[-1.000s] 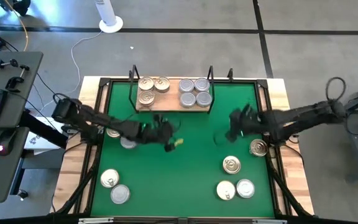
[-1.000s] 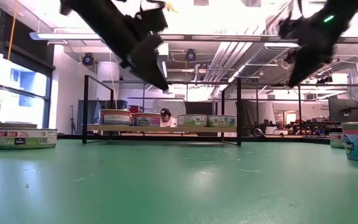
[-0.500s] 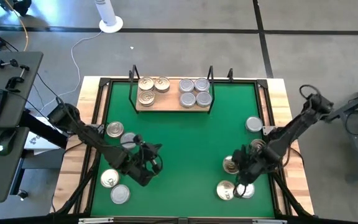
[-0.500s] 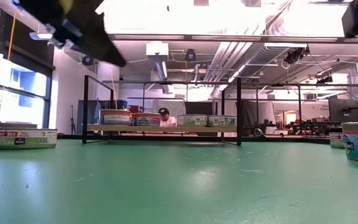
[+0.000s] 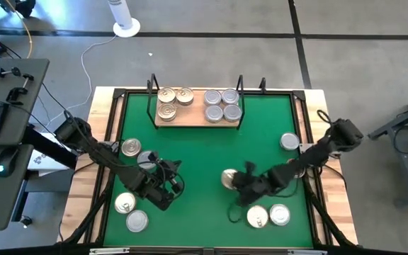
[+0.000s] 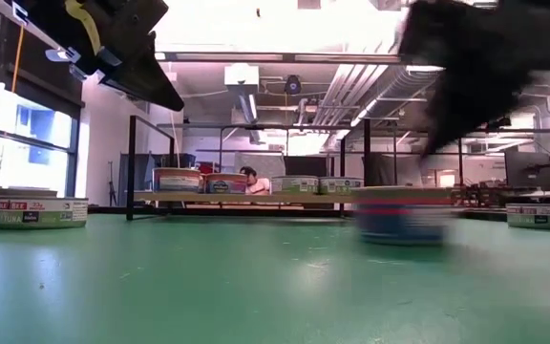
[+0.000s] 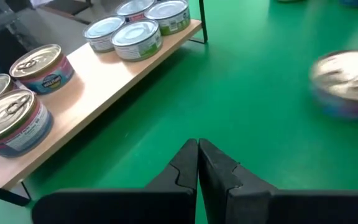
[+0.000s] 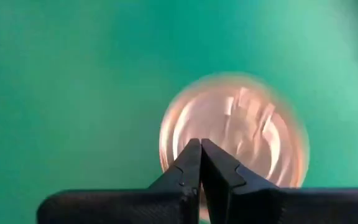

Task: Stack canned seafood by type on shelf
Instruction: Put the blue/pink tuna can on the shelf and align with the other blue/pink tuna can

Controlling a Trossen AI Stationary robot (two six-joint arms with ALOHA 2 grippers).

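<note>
Right now I'm keeping my right gripper [image 8: 199,163] pinched closed, over the edge of a gold-lidded tin [image 5: 229,178] on the green mat [image 5: 204,152]; the shelf [image 5: 197,117] lies far beyond. My left gripper [image 7: 197,163], also closed, is waiting near-left.

The shelf [image 5: 196,115] stands at the far edge of the mat [image 5: 207,152]. On it, three cans [image 5: 171,101] sit at the left end and four cans [image 5: 223,104] at the right. Near of the shelf, one can [image 5: 229,178] lies mid-mat, two cans [image 5: 268,215] nearer right, others [image 5: 131,212] nearer left.
</note>
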